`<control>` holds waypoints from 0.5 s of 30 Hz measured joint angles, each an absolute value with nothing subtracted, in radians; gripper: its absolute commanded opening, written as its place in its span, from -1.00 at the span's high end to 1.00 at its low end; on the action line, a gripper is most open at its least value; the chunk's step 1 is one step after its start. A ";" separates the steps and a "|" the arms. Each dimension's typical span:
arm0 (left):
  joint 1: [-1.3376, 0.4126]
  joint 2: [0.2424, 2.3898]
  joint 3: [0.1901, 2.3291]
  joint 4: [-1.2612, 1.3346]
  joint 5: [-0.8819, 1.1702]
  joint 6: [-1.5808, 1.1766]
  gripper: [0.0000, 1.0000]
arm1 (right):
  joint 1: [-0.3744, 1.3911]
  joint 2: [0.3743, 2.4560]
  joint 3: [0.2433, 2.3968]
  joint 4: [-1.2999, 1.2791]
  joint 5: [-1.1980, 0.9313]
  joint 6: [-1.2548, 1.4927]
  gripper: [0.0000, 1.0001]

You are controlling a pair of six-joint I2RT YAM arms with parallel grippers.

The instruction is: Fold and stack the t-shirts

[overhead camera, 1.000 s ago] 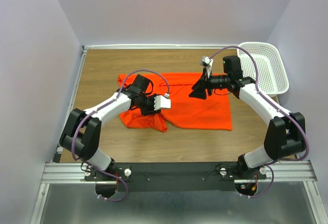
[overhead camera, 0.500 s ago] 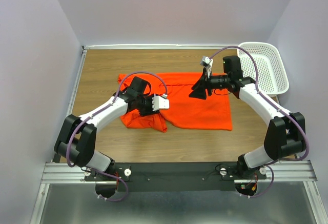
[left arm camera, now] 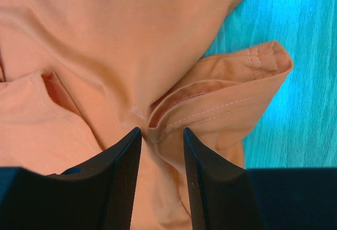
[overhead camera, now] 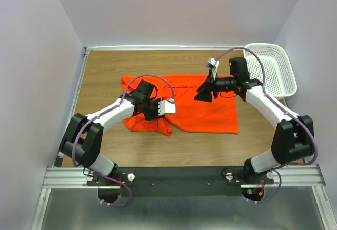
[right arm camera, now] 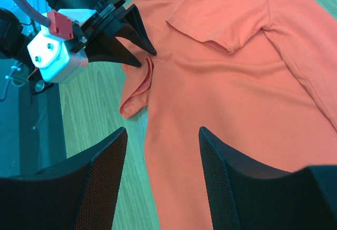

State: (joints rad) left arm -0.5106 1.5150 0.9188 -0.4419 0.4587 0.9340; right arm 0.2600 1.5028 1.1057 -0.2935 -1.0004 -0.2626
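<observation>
The orange-red t-shirt (overhead camera: 205, 109) lies spread on the wooden table, with its left part bunched into a heap (overhead camera: 145, 122). My left gripper (overhead camera: 151, 113) is down on that bunched part. In the left wrist view its jaws (left arm camera: 161, 131) stand narrowly open on either side of a raised fold of the hemmed sleeve (left arm camera: 221, 98), with fabric touching both fingers. My right gripper (overhead camera: 203, 94) hovers open and empty above the shirt's upper middle. In the right wrist view (right arm camera: 163, 130) it looks down on the shirt (right arm camera: 226, 82) and on the left gripper (right arm camera: 148, 60).
A white perforated basket (overhead camera: 274, 67) stands at the back right corner, beside the right arm. Bare wooden table (overhead camera: 105, 67) surrounds the shirt. Pale walls close in the back and sides, and a metal rail runs along the near edge (overhead camera: 179, 175).
My left arm shifted slightly left, then back right, staying on the bunched sleeve. The shirt and my right arm have not visibly moved.
</observation>
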 measured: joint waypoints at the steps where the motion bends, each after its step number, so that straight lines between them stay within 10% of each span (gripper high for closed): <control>1: -0.511 1.516 0.919 -0.442 0.459 0.934 0.10 | 0.260 1.503 1.106 -0.294 -1.000 -0.263 -0.29; 15: -0.513 1.517 0.920 -0.440 0.459 0.934 0.12 | 0.260 1.503 1.106 -0.294 -1.001 -0.263 -0.29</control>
